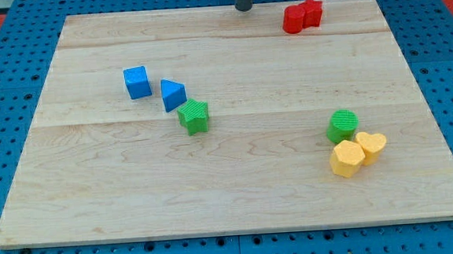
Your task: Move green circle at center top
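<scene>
The green circle (342, 125) sits on the wooden board (230, 182) at the view's right, touching the yellow hexagon (347, 159) and next to the yellow heart (372, 144) just below it. My tip (244, 8) is at the board's top edge near the centre, far up and to the left of the green circle and left of the red blocks. It touches no block.
Two red blocks (302, 16) stand together at the top right, their shapes unclear. A blue cube (137, 82), a blue triangle (172, 94) and a green star (194, 116) lie in a diagonal row left of centre.
</scene>
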Motion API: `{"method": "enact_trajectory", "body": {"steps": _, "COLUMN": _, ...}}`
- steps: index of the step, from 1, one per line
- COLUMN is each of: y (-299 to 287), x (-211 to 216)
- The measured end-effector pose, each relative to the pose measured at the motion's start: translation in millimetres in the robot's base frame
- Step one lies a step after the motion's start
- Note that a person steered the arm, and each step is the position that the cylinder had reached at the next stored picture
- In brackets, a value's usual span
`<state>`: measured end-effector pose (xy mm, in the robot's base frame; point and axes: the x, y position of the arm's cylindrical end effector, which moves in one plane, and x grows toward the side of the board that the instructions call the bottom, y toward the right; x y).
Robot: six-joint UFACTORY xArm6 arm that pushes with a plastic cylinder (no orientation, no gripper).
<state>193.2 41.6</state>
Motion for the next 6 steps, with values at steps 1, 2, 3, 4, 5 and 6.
{"method": "enact_trajectory", "body": {"steps": 1, "y": 0.1, "x": 0.3}}
{"method": "enact_trajectory", "body": {"steps": 2, "y": 0.1, "x": -0.9}}
{"method": "enact_trajectory", "body": {"steps": 3, "y": 0.1, "x": -0.1}}
{"method": "enact_trajectory", "body": {"steps": 4, "y": 19.6, "x": 18.6}}
{"method": "enact_trajectory", "body": {"steps": 5, "y": 26.9, "x": 95.2}}
{"method": "enact_trajectory", "body": {"steps": 6, "y": 45.2, "x": 146.9}}
